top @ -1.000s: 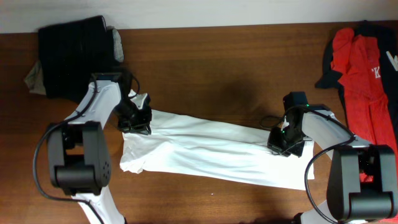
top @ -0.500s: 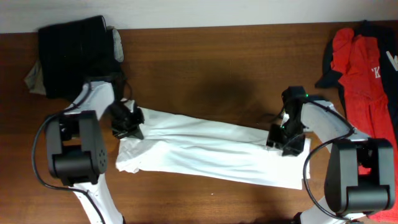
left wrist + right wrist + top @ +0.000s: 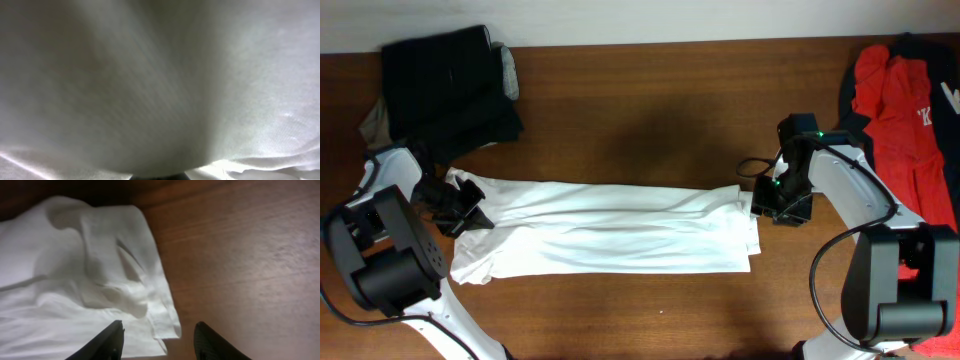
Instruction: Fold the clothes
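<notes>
Spreads white T-shirt (image 3: 610, 225) lengthwise on tabletop (image 3: 640, 100), prob. flattening before fold; R end effector (image 3: 159, 330) open at right hem; L end effector (image 3: 463, 204) buried in fabric, can't tell.

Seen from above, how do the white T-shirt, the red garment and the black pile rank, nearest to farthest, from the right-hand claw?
From the right gripper, in the overhead view:
1. White T-shirt: its end lies right beside the gripper, stretching away to the left.
2. Red garment: off to the right side.
3. Black pile: far corner on the left.
</notes>
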